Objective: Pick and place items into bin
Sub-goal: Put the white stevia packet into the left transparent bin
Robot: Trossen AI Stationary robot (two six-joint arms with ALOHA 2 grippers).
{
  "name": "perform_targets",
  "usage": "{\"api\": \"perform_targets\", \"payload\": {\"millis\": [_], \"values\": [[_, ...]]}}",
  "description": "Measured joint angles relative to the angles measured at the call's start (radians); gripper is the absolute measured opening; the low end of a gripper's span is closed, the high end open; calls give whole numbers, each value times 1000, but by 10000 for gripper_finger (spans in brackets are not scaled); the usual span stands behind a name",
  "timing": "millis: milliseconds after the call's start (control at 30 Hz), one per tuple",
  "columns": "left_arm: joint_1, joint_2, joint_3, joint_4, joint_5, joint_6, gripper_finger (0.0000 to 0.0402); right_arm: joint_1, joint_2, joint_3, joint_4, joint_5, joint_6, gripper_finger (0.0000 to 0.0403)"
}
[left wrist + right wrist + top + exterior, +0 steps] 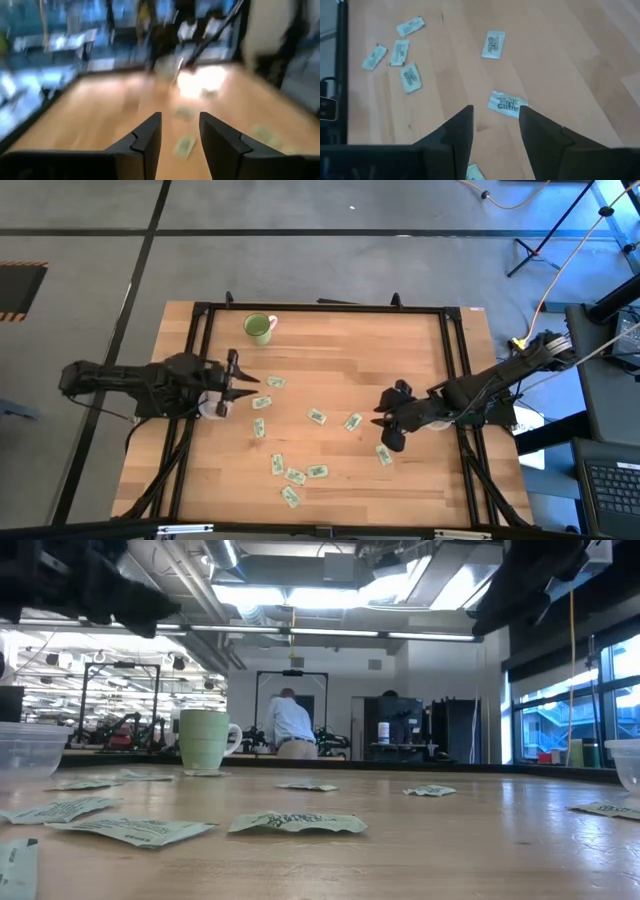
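Observation:
Several small light green and white packets lie flat and scattered on the wooden table (330, 360), among them one (317, 417), another (353, 421) and a third (384, 454). My right gripper (385, 421) (496, 117) hangs open above the table's right-middle part. One packet (507, 104) lies just beyond its fingertips. My left gripper (245, 387) (180, 132) is open at the table's left side, above the table, beside a clear bin (212, 408) (25, 748). A packet (184, 146) shows on the table between its fingers.
A light green mug (259, 328) (205, 738) stands near the far left corner. A second clear container (628, 762) sits at the right edge. A black frame (320, 307) runs around the table. A person (291, 724) stands in the room behind.

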Motion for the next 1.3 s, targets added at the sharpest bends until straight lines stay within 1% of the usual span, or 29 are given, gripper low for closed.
{"api": "perform_targets", "payload": {"millis": [133, 167, 233, 300, 467, 633, 700, 800, 967, 1200, 1300], "values": [[-28, 203, 150, -248, -250, -1, 127, -2, 33, 0, -2, 3, 0, 161], [-28, 257, 189, -308, -298, -5, 127, -2, 42, 0, -2, 10, 0, 161], [-25, 365, 258, -399, -344, -19, 127, -6, 59, 0, -3, 23, 1, 161], [-21, 472, 314, -434, -344, -16, 127, -12, 75, 0, -2, 24, 1, 161], [19, 701, 413, -444, -269, -2, 113, -19, 102, 0, -3, 25, 0, 161], [74, 879, 471, -445, -260, -12, 93, -20, 109, 0, -5, 25, 1, 161], [95, 936, 485, -449, -239, -23, 89, -20, 109, 0, -4, 25, 1, 161], [125, 1006, 492, -455, -184, -30, 88, -20, 109, 0, -5, 25, 1, 161], [163, 1093, 493, -448, -182, -46, 94, -20, 109, 0, -5, 25, -2, 161], [196, 1156, 498, -435, -174, -55, 90, -20, 109, 0, -4, 25, -1, 161], [205, 1169, 498, -435, -141, -54, 84, -20, 109, 0, -4, 25, -1, 161]]}}
